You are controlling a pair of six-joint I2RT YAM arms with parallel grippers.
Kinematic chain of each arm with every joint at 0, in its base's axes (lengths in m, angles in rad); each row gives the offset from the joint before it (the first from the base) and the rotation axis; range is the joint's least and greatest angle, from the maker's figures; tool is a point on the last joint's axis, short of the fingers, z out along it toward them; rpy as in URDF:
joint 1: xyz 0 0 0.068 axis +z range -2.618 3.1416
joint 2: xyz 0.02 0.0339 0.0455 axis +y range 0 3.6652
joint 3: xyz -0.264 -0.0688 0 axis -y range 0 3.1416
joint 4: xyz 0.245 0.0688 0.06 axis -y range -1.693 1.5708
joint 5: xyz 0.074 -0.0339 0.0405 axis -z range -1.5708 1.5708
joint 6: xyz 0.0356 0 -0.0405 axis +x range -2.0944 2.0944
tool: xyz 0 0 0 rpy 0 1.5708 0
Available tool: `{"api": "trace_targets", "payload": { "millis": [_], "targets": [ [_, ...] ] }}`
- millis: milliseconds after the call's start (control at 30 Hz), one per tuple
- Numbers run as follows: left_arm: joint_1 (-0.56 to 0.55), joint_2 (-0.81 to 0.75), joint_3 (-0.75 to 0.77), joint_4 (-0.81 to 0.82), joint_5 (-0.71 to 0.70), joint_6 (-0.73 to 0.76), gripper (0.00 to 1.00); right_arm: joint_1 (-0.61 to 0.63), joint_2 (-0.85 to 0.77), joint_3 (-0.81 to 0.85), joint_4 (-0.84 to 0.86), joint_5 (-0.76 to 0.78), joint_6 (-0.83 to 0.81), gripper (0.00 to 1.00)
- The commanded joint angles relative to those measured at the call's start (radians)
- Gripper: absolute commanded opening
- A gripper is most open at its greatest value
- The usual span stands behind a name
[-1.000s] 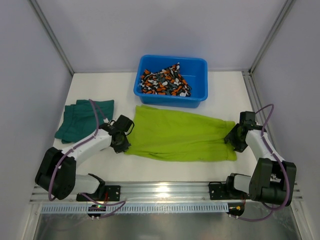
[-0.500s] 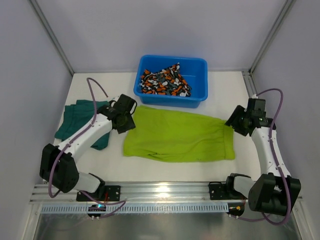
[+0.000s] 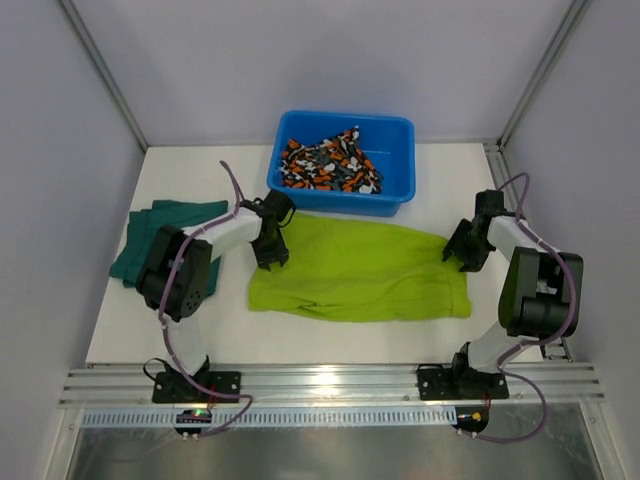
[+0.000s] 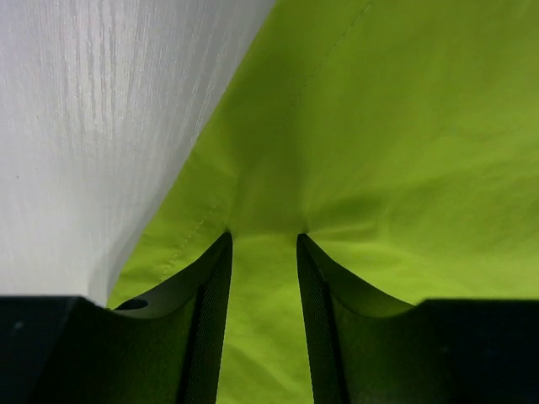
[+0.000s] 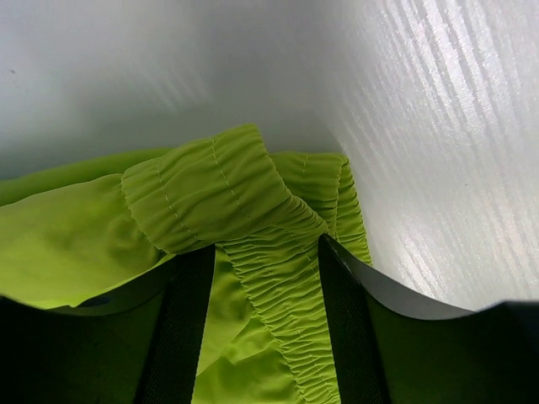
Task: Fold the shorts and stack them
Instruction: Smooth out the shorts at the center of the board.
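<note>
The lime yellow-green shorts [image 3: 360, 275] lie spread flat across the middle of the table. My left gripper [image 3: 272, 254] is at their far left corner, its jaws part open over the lime cloth [image 4: 396, 126], which puckers at the tips [image 4: 264, 237]. My right gripper [image 3: 462, 256] is at the far right corner, part open around the ribbed waistband [image 5: 202, 185], with a fold bunched just past the tips [image 5: 265, 246]. The dark teal-green shorts [image 3: 150, 235] lie folded at the left. The camouflage shorts [image 3: 330, 165] lie crumpled in the tub.
The blue plastic tub [image 3: 340, 198] stands at the back centre, just beyond the lime shorts' far edge and close to my left gripper. Metal frame posts rise at both back corners. A rail runs along the near edge.
Both grippers left the near corners of the lime shorts, rose, and came down on the far corners. The shorts stayed spread out, with slight shifts at their edges.
</note>
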Motion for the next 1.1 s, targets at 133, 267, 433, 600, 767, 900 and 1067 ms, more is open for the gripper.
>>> {"api": "trace_targets", "payload": {
  "millis": [133, 267, 433, 600, 767, 900, 1067],
  "targets": [
    [0.093, 0.033, 0.091, -0.057, -0.077, 0.051, 0.39, 0.0, -0.099, -0.095, 0.057, -0.07, 0.118, 0.57],
    [0.144, 0.027, 0.237, -0.134, -0.137, 0.141, 0.39, 0.091, -0.24, -0.283, 0.152, -0.108, 0.256, 0.57],
    [0.104, -0.205, 0.259, -0.091, 0.007, 0.24, 0.44, 0.181, -0.414, -0.312, 0.107, -0.11, 0.264, 0.58],
    [-0.122, -0.319, 0.17, 0.033, 0.168, 0.22, 0.49, 0.178, -0.564, -0.196, 0.011, -0.084, 0.18, 0.64],
    [-0.301, -0.26, 0.022, 0.325, 0.305, 0.096, 0.51, 0.052, -0.517, -0.17, 0.043, -0.134, 0.115, 0.69],
    [-0.402, -0.105, 0.076, 0.31, 0.284, 0.077, 0.5, 0.041, -0.486, -0.228, 0.106, -0.137, 0.138, 0.68],
    [-0.46, 0.029, 0.074, 0.331, 0.285, 0.031, 0.49, 0.013, -0.422, -0.289, 0.189, -0.199, 0.155, 0.58]
  ]
}}
